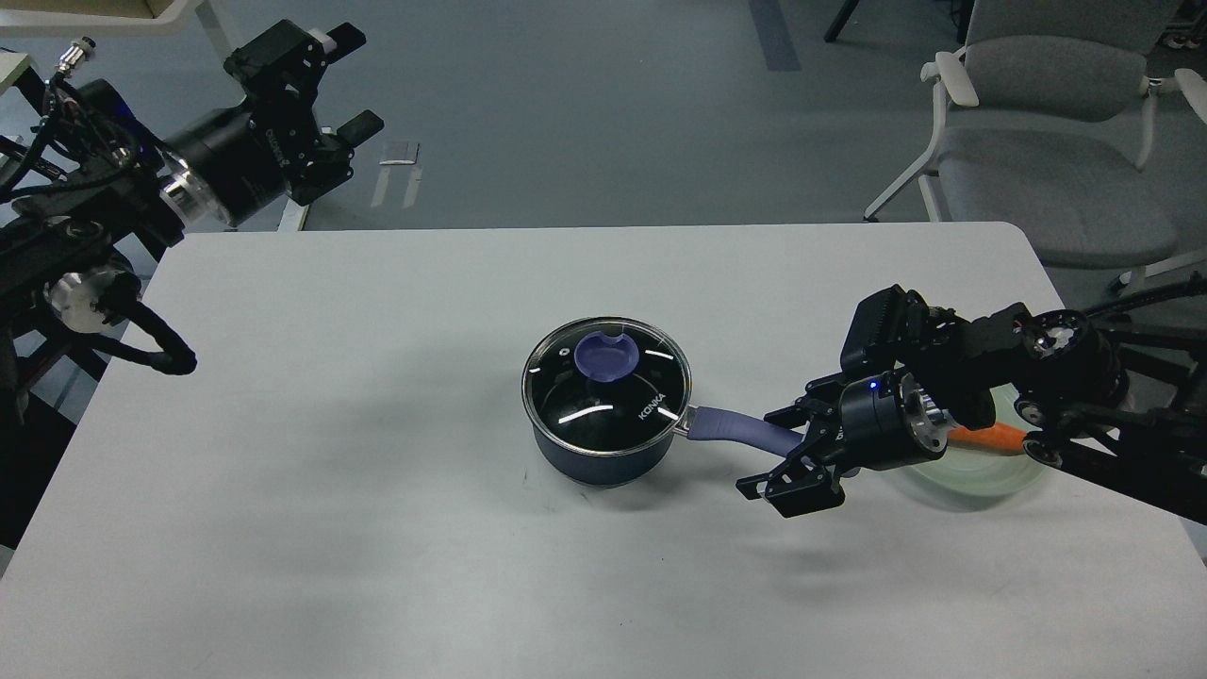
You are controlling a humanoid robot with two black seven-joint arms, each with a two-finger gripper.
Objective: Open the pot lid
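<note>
The pot (603, 448) stood near the middle of the white counter (377, 566), with the lid (606, 382) seated squarely on its rim and the blue knob (606, 356) facing up, so the task had not yet been carried through. Its long handle (740, 435) pointed right, straight into the right gripper (775, 449), whose fingers were spread on either side of the handle's end without visibly clamping it; this looked like a reach to steady the pot while the lid was lifted. The left gripper (351, 80) hung released and raised beyond the far left corner of the counter, well apart from the pot. Behind the right arm lay a pale green plate (981, 481) with a carrot (990, 438), mostly hidden.
</note>
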